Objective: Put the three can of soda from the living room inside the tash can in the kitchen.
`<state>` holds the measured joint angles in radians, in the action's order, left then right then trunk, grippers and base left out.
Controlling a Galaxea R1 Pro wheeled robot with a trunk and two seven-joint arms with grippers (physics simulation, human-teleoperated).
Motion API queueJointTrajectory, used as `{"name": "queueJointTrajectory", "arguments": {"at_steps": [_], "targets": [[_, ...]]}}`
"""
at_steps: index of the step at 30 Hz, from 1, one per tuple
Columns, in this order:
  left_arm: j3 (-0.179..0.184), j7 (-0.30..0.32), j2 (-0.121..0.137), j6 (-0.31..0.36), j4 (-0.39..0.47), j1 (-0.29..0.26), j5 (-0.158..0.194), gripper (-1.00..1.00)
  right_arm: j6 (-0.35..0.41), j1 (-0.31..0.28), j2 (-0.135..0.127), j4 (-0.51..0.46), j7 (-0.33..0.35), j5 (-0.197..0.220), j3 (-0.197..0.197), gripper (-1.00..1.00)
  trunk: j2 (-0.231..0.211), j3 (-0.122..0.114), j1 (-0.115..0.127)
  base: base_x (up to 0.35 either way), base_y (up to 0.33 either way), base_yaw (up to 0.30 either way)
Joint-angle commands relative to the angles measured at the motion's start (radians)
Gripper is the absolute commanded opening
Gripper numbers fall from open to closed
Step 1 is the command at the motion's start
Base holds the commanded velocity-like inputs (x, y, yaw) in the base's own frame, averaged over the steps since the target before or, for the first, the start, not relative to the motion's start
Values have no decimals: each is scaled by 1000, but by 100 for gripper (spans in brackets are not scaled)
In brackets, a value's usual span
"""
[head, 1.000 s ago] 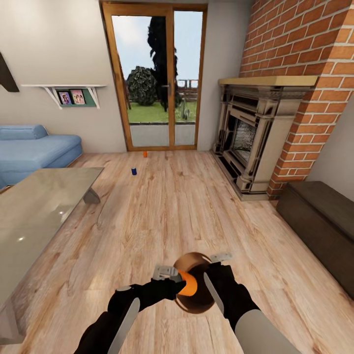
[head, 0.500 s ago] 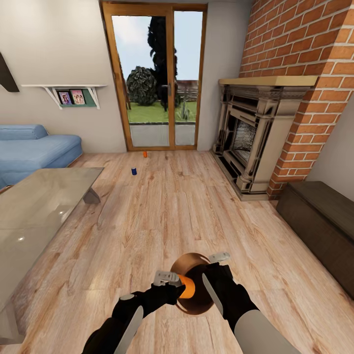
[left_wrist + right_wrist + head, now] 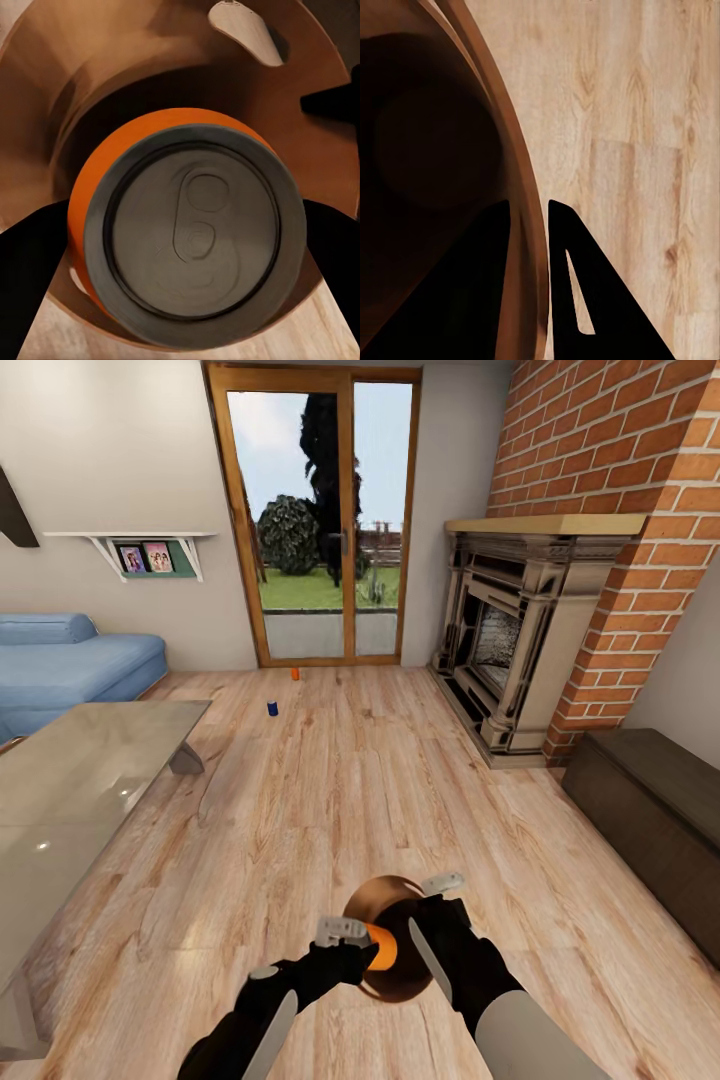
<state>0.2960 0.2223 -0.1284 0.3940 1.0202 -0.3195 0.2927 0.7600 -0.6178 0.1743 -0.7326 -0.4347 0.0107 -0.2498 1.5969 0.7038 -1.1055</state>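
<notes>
My left gripper [image 3: 374, 948] is shut on an orange can of soda [image 3: 382, 947] and holds it over the open mouth of the tash can [image 3: 372, 896]. In the left wrist view the can's grey top [image 3: 195, 240] faces the camera, with the bin's wood-toned inside [image 3: 112, 75] behind it. My right gripper [image 3: 436, 920] is shut on the bin's rim [image 3: 517, 195], one finger inside and one outside. A second orange can [image 3: 295, 673] and a dark blue can [image 3: 272, 708] stand far off on the living room floor, near the glass doors [image 3: 315, 520].
A glass table [image 3: 80, 780] stands to the left, with the blue sofa [image 3: 70, 665] behind it. The stone fireplace [image 3: 520, 640] and brick wall are at the right, with a dark low bench [image 3: 650, 810] beside them. Open plank floor lies between me and the cans.
The left gripper with the orange can has sunk slightly toward the bin's mouth. The bin and the right gripper have shifted a little to the left.
</notes>
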Motion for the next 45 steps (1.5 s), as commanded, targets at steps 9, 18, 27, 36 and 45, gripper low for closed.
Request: {"name": "queueJointTrajectory", "arguments": {"at_steps": [9,18,27,36,45], "targets": [[0,-5,-6,-31,-31,-2,0,-100,6,0,0,-1,5,70,-49,-100,0,0,0,0,0,0],[0,-35,-7,-43,-35,-2,0,-100,10,0,0,-1,2,218,-182,-100,0,0,0,0,0,0],[0,-38,-7,-47,-45,-2,-1,-100,10,0,0,-1,2,234,-195,-100,0,0,0,0,0,0],[0,-38,-7,-72,-62,-3,-1,100,10,0,0,-1,2,236,-197,-100,0,0,0,0,0,0],[0,-38,-7,-75,-63,-3,-1,100,10,0,0,-1,2,236,-197,-100,0,0,0,0,0,0]]}}
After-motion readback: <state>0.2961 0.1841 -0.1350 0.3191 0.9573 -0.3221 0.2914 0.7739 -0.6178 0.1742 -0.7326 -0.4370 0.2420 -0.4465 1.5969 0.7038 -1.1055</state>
